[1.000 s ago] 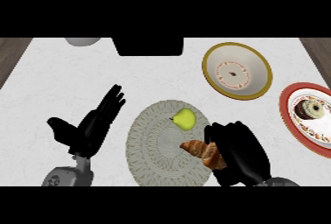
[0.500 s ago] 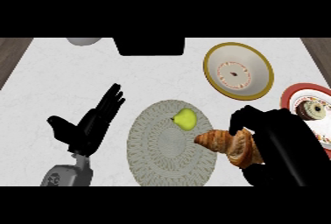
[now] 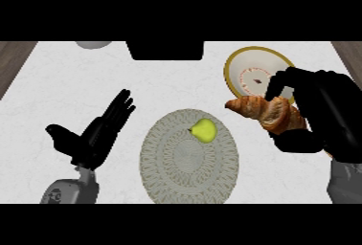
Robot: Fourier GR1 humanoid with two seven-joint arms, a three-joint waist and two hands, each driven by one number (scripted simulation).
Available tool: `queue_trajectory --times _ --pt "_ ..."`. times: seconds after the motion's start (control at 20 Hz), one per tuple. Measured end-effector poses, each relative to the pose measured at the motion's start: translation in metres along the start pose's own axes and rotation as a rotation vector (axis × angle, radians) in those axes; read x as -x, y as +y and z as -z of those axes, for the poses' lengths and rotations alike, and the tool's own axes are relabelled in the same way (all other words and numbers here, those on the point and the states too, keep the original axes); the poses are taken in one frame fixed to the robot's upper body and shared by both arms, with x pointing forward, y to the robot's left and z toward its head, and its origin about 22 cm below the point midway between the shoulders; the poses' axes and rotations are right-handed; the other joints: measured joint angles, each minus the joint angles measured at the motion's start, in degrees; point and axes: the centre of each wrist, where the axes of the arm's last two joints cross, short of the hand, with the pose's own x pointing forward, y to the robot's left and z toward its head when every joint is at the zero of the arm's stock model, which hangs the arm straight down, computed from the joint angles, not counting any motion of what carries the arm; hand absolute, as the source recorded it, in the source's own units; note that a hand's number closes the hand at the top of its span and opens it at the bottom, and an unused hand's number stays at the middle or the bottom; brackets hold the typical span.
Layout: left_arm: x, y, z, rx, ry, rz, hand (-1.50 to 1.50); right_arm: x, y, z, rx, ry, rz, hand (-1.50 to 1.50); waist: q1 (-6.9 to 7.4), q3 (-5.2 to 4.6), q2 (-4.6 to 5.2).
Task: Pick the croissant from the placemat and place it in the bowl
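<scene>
Right hand (image 3: 322, 112): curled round the croissant (image 3: 270, 112), fingers over its top and thumb beneath, so it is gripping the pastry and carrying it above the counter (image 3: 71, 81).
Croissant: off the placemat (image 3: 187, 158), held just right of the mat's upper right edge; its long axis runs from upper left to lower right, with the free pointed tip toward the bowl.
Bowl (image 3: 258, 72): yellow-rimmed with a pale inside, lying up and slightly left of the croissant; the croissant's upper tip seems to sit at the bowl's lower rim, though height above it cannot be judged from this view.
Key relation: the bowl is a short way forward and left of the right hand, so the coming move is likely a small carry up-view until the pastry is over the bowl's centre, then a release.
Placemat: round, woven, grey, at the counter's middle; a yellow-green pear (image 3: 203, 130) rests on its upper part, apart from the croissant.
Left hand (image 3: 96, 134): at the view's left, fingers straight and pointing up, holding nothing, resting well apart from the mat and farther from the bowl than the right hand.
Progress: pick looks done; placing is not yet done.
Other things: a dark box-like object (image 3: 164, 49) at the counter's far edge.
</scene>
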Motion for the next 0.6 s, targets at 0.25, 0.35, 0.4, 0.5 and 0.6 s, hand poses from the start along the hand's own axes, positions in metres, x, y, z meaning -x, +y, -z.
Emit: queue_trajectory --times 0.25,0.35,0.4,0.5,0.6 --pt "0.005 0.0 -0.001 0.005 0.003 -0.004 0.0 0.017 -0.001 0.034 0.018 0.033 0.046 1.5 0.23 0.0 0.04" --pt "0.001 -0.005 -0.002 0.006 -0.002 0.0 0.0 0.027 0.007 0.05 0.025 0.046 0.061 1.5 0.49 0.02 0.1" --pt "0.001 -0.004 -0.001 0.009 -0.003 0.001 0.0 0.034 0.007 0.059 0.028 0.047 0.062 1.5 0.51 0.01 0.13" --pt "0.004 -0.005 0.0 0.009 -0.003 0.001 0.0 0.045 0.016 0.074 0.035 0.046 0.068 1.5 0.54 0.01 0.16" --pt "0.007 -0.006 0.003 0.011 -0.006 0.007 0.0 0.052 0.029 0.091 0.039 0.05 0.053 1.5 0.78 0.02 0.29"
